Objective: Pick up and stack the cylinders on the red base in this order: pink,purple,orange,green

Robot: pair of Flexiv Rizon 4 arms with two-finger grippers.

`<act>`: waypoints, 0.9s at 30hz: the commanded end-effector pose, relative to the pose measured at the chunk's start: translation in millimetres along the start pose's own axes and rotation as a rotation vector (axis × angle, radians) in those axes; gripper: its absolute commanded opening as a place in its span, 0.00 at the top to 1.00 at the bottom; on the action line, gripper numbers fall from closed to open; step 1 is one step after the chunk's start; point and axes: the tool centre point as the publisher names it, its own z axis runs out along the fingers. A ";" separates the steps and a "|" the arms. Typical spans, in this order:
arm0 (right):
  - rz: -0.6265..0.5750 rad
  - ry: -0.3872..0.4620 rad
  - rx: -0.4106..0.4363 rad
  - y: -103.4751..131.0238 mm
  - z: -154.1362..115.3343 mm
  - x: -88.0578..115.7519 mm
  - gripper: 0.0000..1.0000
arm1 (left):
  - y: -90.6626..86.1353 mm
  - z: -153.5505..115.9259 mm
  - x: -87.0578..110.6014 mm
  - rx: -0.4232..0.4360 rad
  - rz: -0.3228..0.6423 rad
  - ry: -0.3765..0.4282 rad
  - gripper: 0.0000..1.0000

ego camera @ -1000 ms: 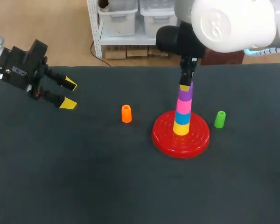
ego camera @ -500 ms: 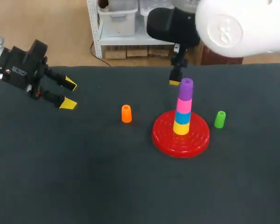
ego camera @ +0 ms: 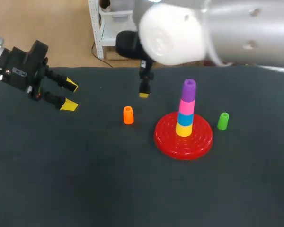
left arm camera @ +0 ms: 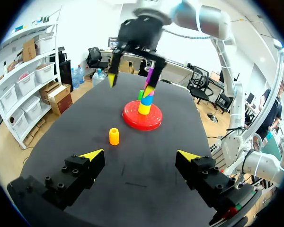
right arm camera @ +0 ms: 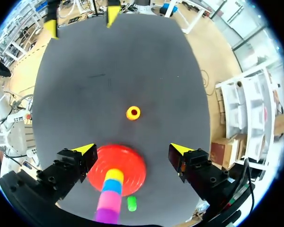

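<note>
The red base (ego camera: 203, 137) carries a stack of yellow, blue, pink and purple cylinders, with the purple cylinder (ego camera: 189, 89) on top. An orange cylinder (ego camera: 128, 115) stands left of the base, and a green cylinder (ego camera: 223, 121) stands to its right. My right gripper (ego camera: 144, 92) hangs open above the table, between the orange cylinder and the stack, holding nothing. Seen from the right wrist, the orange cylinder (right arm camera: 133, 113) lies ahead of the open fingers (right arm camera: 87, 150) and the stack (right arm camera: 111, 194) is beneath them. My left gripper (ego camera: 68, 96) stays open at the far left.
Dark cloth covers the table (ego camera: 85, 179). In the left wrist view the orange cylinder (left arm camera: 114, 136) and the red base (left arm camera: 132, 120) lie ahead of my left gripper (left arm camera: 139, 154), with bare cloth in between.
My right gripper opened, let go of the purple cylinder on top of the stack and swung left toward the orange cylinder. The left arm has not moved.
</note>
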 end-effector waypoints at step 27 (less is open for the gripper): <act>0.045 0.082 -0.070 12.8 100.3 -34.0 0.00 | 0.1 -0.1 1.5 0.000 0.003 -0.003 0.00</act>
